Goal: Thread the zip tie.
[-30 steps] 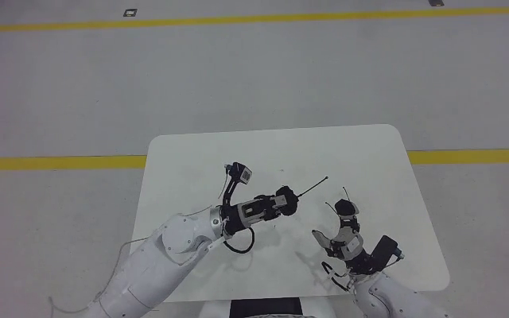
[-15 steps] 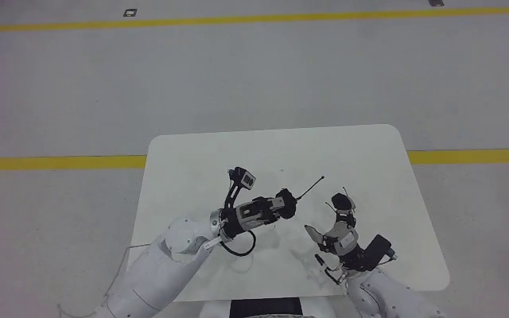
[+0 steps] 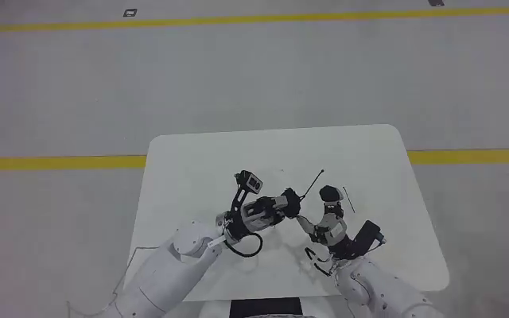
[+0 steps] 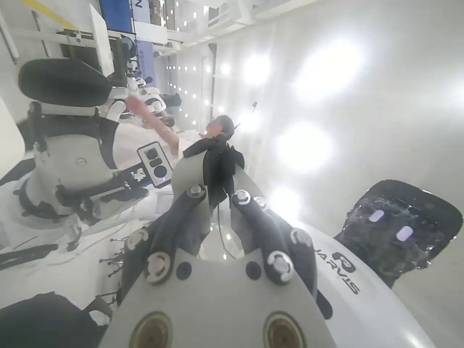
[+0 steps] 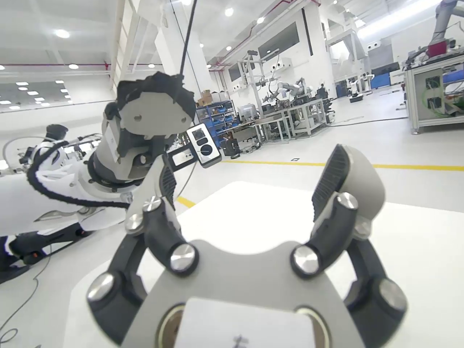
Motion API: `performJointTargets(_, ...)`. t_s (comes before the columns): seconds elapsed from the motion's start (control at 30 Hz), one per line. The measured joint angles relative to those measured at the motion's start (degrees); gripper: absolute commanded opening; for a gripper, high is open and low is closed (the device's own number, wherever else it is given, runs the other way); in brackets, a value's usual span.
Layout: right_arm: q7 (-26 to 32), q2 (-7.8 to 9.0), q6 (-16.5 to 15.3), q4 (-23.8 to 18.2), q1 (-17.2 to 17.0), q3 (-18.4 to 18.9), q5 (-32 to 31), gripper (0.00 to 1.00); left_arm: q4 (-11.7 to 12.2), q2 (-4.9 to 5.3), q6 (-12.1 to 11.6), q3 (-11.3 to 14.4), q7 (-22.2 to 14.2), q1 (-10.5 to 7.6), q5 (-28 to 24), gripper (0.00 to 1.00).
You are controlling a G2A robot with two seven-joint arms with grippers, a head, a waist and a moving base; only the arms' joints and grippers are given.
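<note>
A thin black zip tie [image 3: 312,181] sticks out of my left gripper [image 3: 291,203], which is shut on its lower end above the middle of the white table [image 3: 191,171]. In the left wrist view the black-padded fingers of the left gripper [image 4: 217,170] are pressed together. My right gripper [image 3: 319,211] hangs open just right of it, with nothing between its fingers. The right wrist view shows the right gripper [image 5: 250,179] with ribbed pads spread wide. Just beyond one pad is the left gripper [image 5: 154,108], with the zip tie [image 5: 188,34] rising straight up from it.
A second thin black strip [image 3: 348,199] lies on the table right of the right gripper. The table's far half and left side are bare. A yellow floor line [image 3: 71,162] runs behind the table.
My right gripper has moved left and closer to the left gripper, staying open. The left gripper has shifted slightly right with the zip tie, which now points more steeply away.
</note>
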Motion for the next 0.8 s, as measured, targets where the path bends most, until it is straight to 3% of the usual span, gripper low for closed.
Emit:
performJointTargets(0.13,-0.4,-0.78,-1.3,0.4,0.3,0.2,-0.3,0.44,0.1,-0.02,0.0,0.0,0.0,0.04,0.2,0.0)
performJointTargets(0.8,-1.2,-4.0,-3.4,-0.7,-0.5,1.0,-4.5,0.28,0.0,-0.01,0.0,0.0,0.0,0.04,0.2,0.0)
